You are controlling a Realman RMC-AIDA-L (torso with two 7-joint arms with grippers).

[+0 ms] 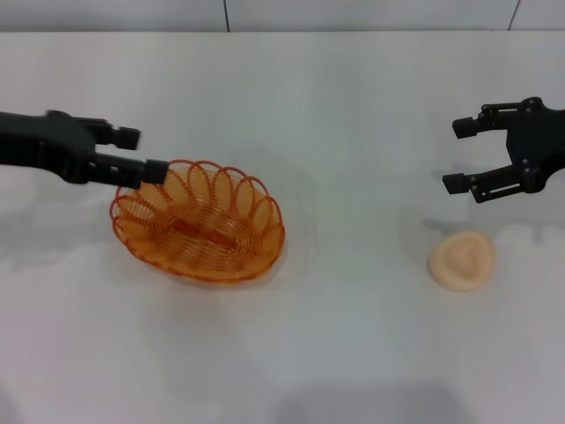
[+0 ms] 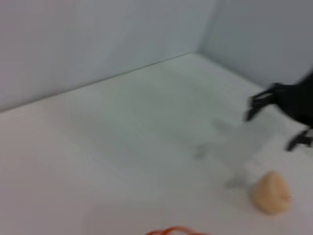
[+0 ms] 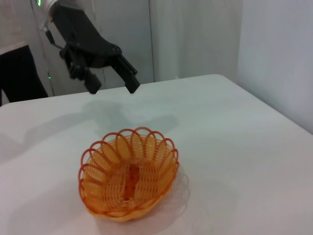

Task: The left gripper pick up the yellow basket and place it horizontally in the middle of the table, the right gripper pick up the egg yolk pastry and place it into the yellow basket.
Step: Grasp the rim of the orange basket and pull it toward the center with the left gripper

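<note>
With the yellow basket [image 1: 199,221] resting left of centre on the table [image 1: 353,336], the left gripper [image 1: 141,155], fingers apart above its rim, should straddle one loop squarely before closing, while the right gripper [image 1: 459,155] waits spread above the egg yolk pastry [image 1: 462,261].

I'm seeing the yellow basket [image 1: 199,223] sitting upright on the table [image 1: 353,115], left of centre. The egg yolk pastry [image 1: 462,261] is lying well apart to its right. The left gripper [image 1: 141,152] is hanging above the basket's far-left rim; the right gripper [image 1: 459,155] is hovering behind the pastry.
</note>
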